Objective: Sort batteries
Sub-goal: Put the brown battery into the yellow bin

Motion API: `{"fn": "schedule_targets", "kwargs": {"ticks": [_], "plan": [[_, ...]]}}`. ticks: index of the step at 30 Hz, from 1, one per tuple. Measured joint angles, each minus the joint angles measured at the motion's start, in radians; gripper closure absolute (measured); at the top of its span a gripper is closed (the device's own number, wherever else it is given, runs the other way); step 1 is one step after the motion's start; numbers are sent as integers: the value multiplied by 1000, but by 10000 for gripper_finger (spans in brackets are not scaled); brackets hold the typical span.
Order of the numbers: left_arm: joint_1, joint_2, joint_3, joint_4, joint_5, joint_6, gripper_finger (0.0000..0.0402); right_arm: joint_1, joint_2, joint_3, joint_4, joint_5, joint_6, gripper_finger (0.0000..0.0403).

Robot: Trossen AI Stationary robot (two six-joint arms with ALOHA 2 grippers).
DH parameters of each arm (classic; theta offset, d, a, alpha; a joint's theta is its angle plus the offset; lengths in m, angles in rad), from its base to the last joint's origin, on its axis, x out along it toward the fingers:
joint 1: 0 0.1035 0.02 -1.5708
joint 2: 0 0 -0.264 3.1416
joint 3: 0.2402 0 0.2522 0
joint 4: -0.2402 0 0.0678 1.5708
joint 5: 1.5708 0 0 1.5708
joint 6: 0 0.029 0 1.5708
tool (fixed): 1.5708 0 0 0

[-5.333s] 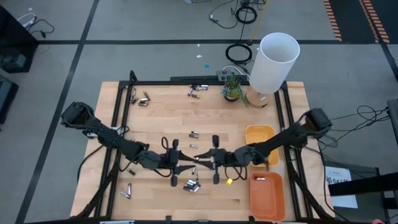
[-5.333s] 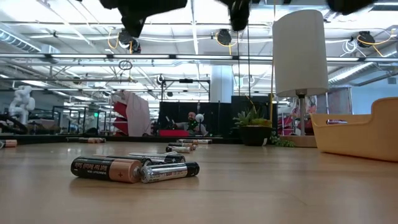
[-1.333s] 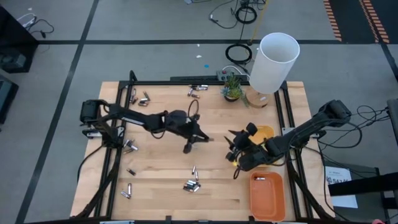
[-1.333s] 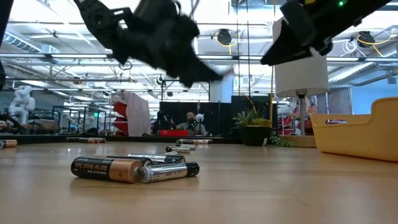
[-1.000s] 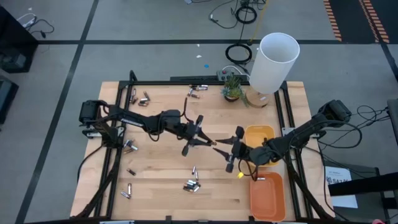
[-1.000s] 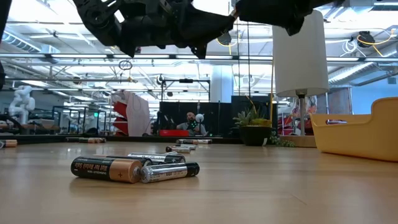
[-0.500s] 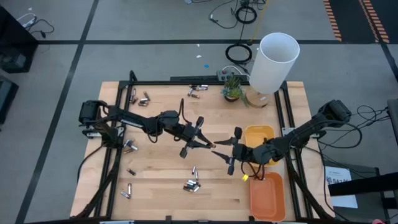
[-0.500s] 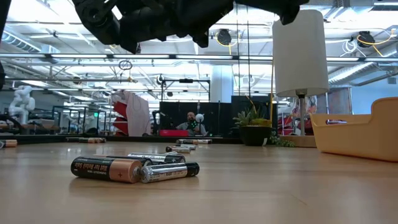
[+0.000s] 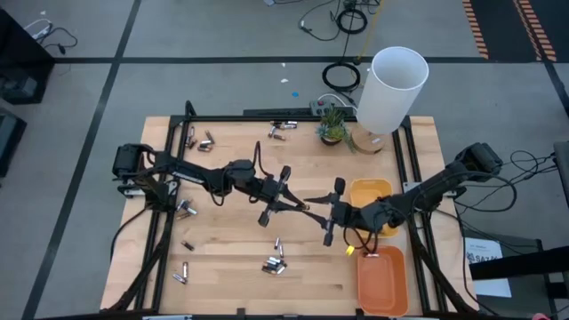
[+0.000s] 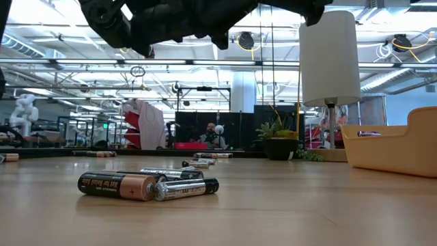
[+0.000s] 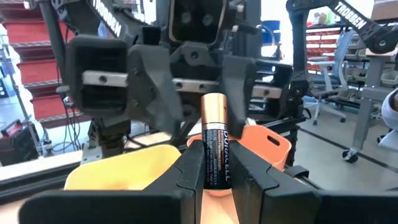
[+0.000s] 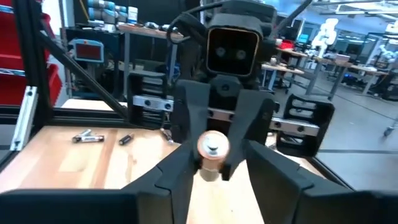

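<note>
Left gripper (image 9: 300,206) clamped on battery (image 11: 216,147), held above table (image 9: 231,258) centre. Right gripper (image 9: 317,212) faces it tip to tip, fingers (image 12: 177,171) apart around battery's far end. Other batteries (image 9: 274,263) lie scattered on table.

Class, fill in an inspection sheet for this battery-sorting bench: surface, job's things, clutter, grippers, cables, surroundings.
Surface: pale wooden table in a black frame.
Job's things: copper-and-black battery held in the air; loose silvery and dark batteries scattered on the table; yellow tray; orange tray.
Clutter: white lamp, small potted plant.
Grippers: left gripper shut on the battery; right gripper facing it, fingers around the battery's end.
Cables: black coil on the floor.
Surroundings: workshop; a person far behind.
</note>
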Motion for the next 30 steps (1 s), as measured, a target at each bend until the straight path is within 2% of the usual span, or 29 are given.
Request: {"fn": "schedule_targets", "kwargs": {"ticks": [6,17,20,24,27,30], "plan": [[1,0,0,10,-1,-23,341,-32,1,0,13,-60,11,312],[1,-1,0,13,-1,-24,337,-32,2,0,35,-55,-21,367],[1,-1,1,-2,-2,-23,317,-32,3,0,32,-56,-26,367],[5,-1,1,-34,-16,-23,269,-32,-3,1,-2,-26,-20,367],[18,-22,1,-83,-48,-23,230,-22,-31,1,-83,46,-2,367],[40,-71,1,-205,-85,-22,198,-3,-92,2,-225,137,54,367]]}}
